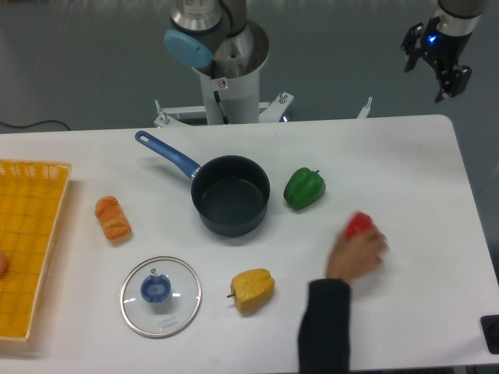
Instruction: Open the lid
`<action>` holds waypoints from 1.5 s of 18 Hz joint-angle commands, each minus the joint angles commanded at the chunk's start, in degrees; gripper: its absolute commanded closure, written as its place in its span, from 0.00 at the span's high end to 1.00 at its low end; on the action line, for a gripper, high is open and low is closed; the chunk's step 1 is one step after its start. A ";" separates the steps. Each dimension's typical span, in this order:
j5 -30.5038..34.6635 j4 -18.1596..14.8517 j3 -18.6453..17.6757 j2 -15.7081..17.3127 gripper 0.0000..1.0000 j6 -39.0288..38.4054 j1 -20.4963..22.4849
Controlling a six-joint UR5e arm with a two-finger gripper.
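Observation:
The lid (161,296), a round clear glass disc with a metal rim and a blue centre knob, lies flat on the white table at the front left, apart from the pan. The dark blue saucepan (230,195) with a blue handle stands uncovered in the middle of the table. My gripper (435,68) hangs high at the back right, beyond the table's far edge, far from both. Its fingers are spread apart and hold nothing.
A person's hand (357,255) in a dark sleeve grasps a red pepper (358,224) at the right. A green pepper (304,188) sits beside the pan, a yellow pepper (253,289) near the lid, an orange object (113,217) at the left. A yellow basket (30,241) lies at the left edge.

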 joint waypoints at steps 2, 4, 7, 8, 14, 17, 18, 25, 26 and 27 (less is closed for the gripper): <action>0.00 0.00 -0.09 0.00 1.00 -0.09 -0.26; 0.00 0.09 0.00 0.00 1.00 -0.09 -0.44; 0.00 0.09 0.00 0.00 1.00 -0.09 -0.53; -0.09 0.09 -0.09 0.00 1.00 -0.09 -0.61; -0.09 0.09 -0.09 0.09 1.00 -0.26 -0.88; 0.00 0.09 -0.09 0.09 1.00 -0.44 -0.97; -0.09 0.09 -0.09 0.09 1.00 -0.53 -1.05; -0.09 0.09 0.00 0.09 1.00 -0.70 -1.32; -0.09 0.09 -0.09 0.09 1.00 -0.70 -1.41; -0.09 0.09 -0.09 0.09 1.00 -0.79 -1.41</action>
